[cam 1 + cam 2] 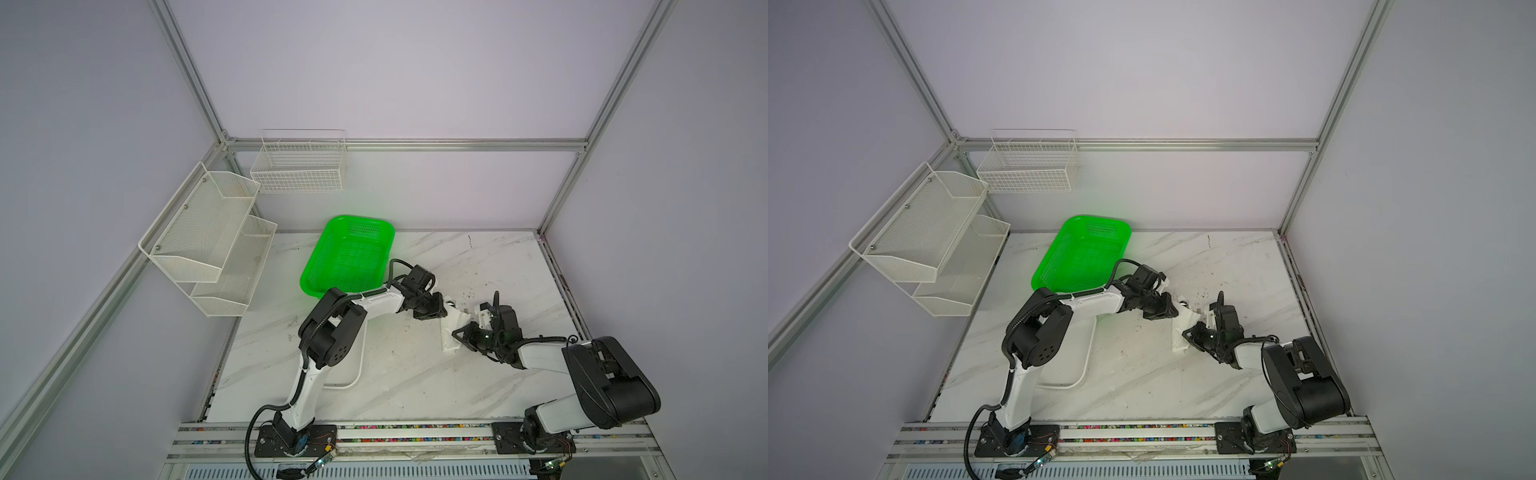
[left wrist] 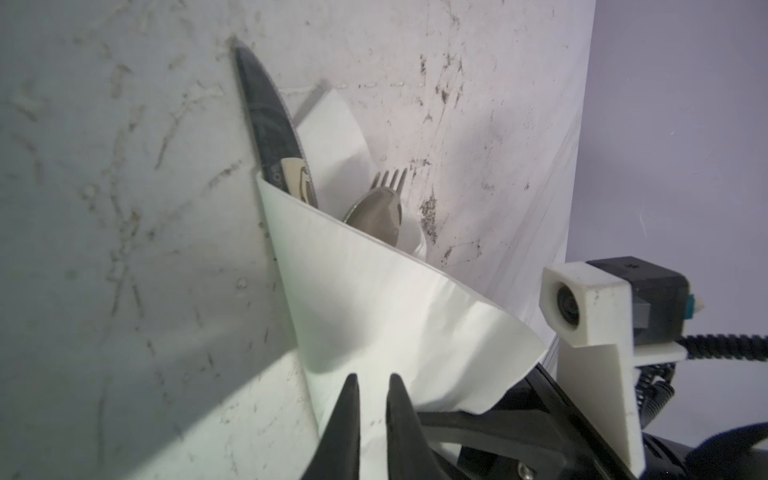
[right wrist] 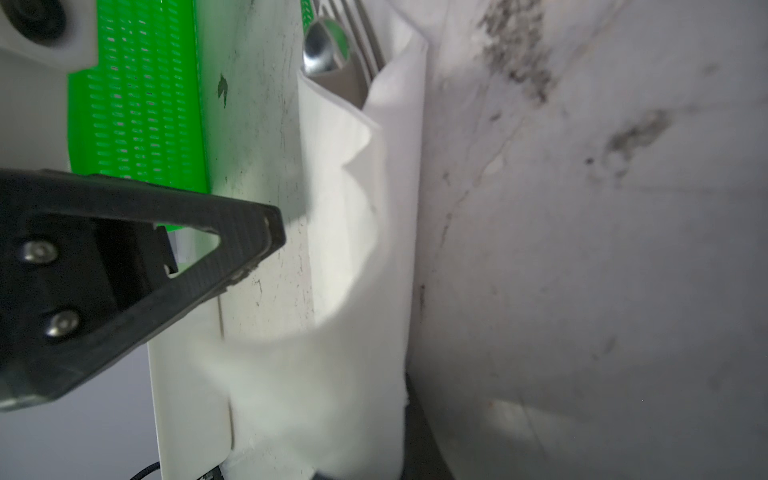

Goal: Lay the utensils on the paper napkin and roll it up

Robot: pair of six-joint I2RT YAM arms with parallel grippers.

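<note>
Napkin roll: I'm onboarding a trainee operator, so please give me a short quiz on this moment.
1. True or false: the basket is empty.
2. Where are the fork, spoon and knife? A in the basket; B wrapped in the napkin, heads sticking out; C on the tray.
3. Fill in: the gripper nearer the end where the heads stick out is the ___ one.
Key: 1 true; 2 B; 3 left gripper.
</note>
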